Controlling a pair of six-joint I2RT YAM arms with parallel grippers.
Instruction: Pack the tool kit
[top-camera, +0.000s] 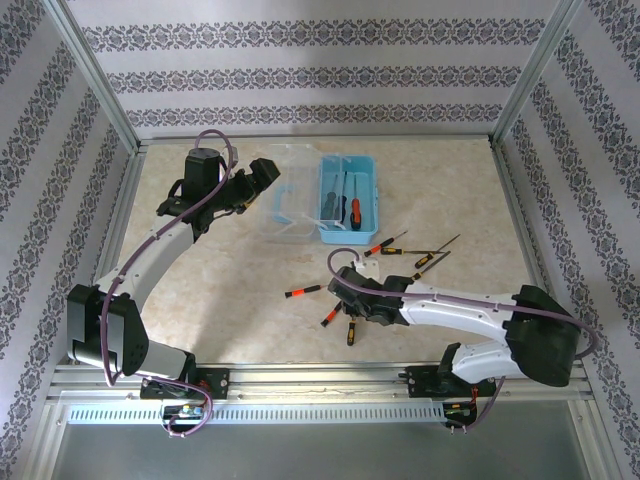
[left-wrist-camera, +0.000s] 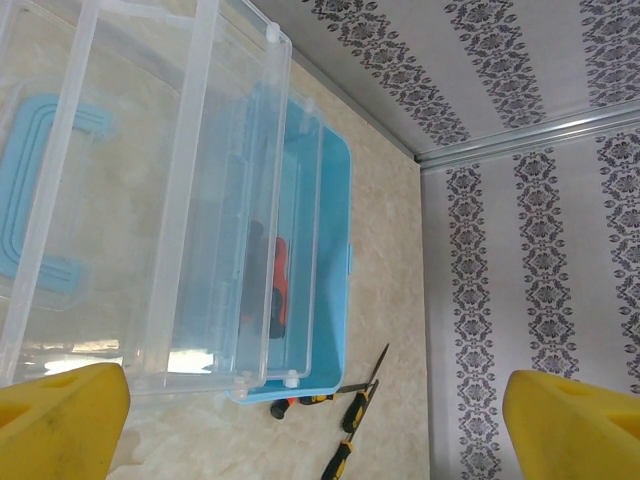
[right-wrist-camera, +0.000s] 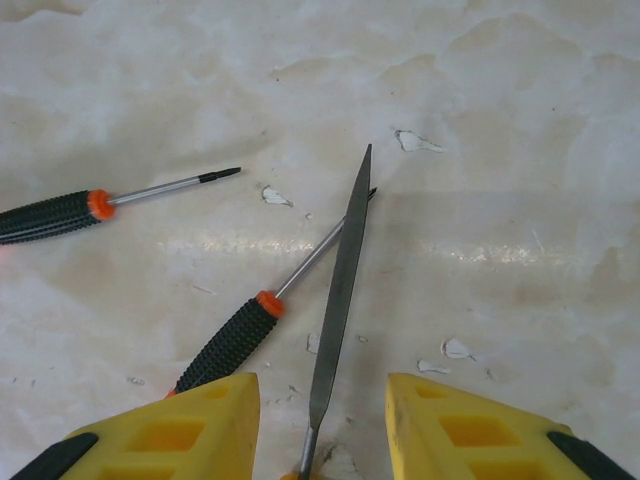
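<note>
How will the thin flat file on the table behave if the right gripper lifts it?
The needle file looks like slim metal, so probably stiff and light. It lies flat, so it should not roll, yet its low, smooth blade may slip in a pinch. Its blade crosses a screwdriver shaft, so lifting may nudge that screwdriver.

A beige marbled table (top-camera: 450, 190) lies between 3 walls (top-camera: 300, 75), left, right and far, papered white with grey floral stripes. 2 metal posts (top-camera: 94, 75) rise at the far corners. A metal rail (top-camera: 320, 380) runs along the near edge. Light is even.
</note>
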